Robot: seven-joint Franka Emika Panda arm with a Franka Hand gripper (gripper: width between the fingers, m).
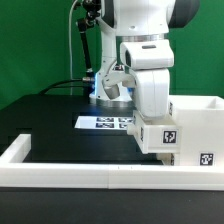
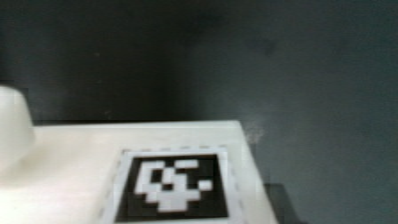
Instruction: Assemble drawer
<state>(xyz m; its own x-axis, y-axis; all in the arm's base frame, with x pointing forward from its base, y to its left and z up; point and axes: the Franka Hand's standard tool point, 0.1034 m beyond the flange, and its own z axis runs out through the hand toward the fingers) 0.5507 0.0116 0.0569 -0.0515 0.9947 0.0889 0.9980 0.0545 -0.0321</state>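
Close below fingers (image 1: 143, 128), drawer (image 1: 190, 128), tagged.

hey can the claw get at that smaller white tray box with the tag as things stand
Probably yes. The arm is already low over the smaller tray box, and the wrist view shows its tagged white face close below with nothing in between. The claw itself is out of view.

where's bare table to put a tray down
The widest free patch is the black table on the exterior view's left, bordered by the marker board and the border wall. The exterior view's right is crowded: the gripper sits over a tray, with the casing beside it.
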